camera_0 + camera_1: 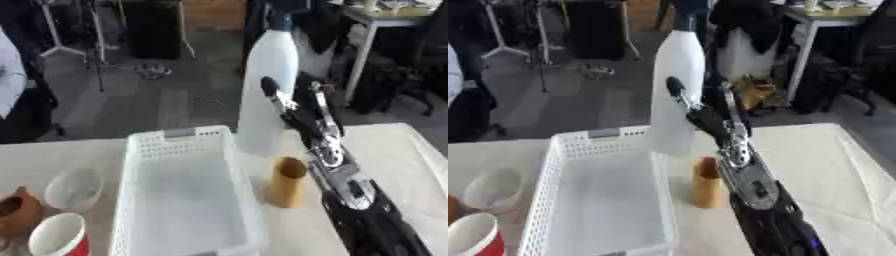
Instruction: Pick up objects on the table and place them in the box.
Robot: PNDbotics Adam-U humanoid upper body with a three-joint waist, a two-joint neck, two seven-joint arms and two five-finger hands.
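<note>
Across the worktop [52, 155], cloth-covered and pale, my perforated white plastic box [188, 200] sits centre-left and looks empty. Above its far right corner I hold the tall, smooth white bottle [267, 85] upright, right hand [293, 112] on its right flank, fingers [269, 89] wrapped round it. Box lies down-left of the bottle. Cardboard tube [287, 181] stands just right of the box; cups at near left.

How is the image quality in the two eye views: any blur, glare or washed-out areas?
Left eye view: soft all over; the white bottle in the right hand is blown out, with little surface detail, and the white basket floor looks washed out. Right eye view: the same softness; the far floor is dim, and the tan cylinder casts only a faint shadow.
</note>
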